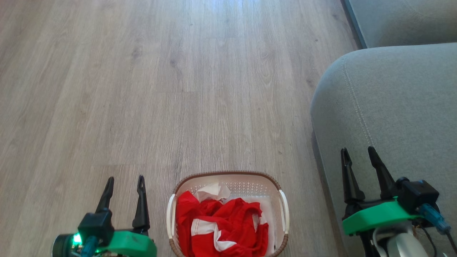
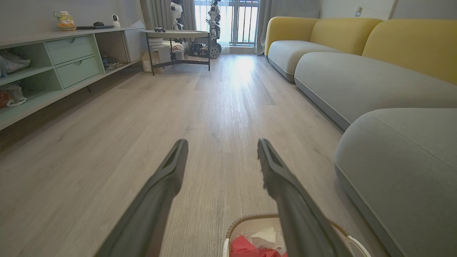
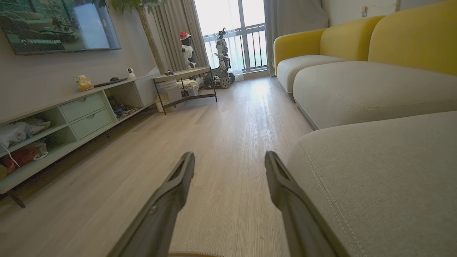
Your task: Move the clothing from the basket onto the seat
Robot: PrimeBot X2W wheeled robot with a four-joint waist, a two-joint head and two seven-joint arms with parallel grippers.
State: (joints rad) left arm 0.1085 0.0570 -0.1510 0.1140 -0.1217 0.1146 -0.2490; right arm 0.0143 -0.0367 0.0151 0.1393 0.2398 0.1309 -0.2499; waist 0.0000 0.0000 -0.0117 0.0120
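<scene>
**Item: the clothing** (image 1: 221, 223). Red fabric with white bands, heaped loosely. It lies inside the basket (image 1: 228, 174) at the bottom centre of the head view, with a crumpled white piece (image 1: 213, 191) at the heap's upper edge. The frame's bottom edge cuts off both heap and basket, so the long axis of either cannot be told.

**Item: the seat** (image 1: 392, 107). Grey-green cushion filling the right side of the head view. It is bare of clothing and lies apart from the basket across a strip of floor (image 1: 178, 89).

**Item: left gripper** (image 1: 126, 177). Lower left of the head view. Its fingers are spread with nothing between them and point up the frame. It is just beside the basket's left handle, with the heap to its right and lower in the frame. In its own wrist view the basket sits at the bottom edge, partly behind the right-hand finger.

**Item: right gripper** (image 1: 357, 149). Lower right of the head view, in front of the seat's rounded edge. Its fingers are likewise parted and hold nothing. The basket lies to its left and lower in the frame, with a wider gap than on the left side.

**Judgement.** No garment has been moved yet. The left arm is the nearer one, and its reach would go rightward and back toward the frame's bottom, not forward along its fingers.
</scene>
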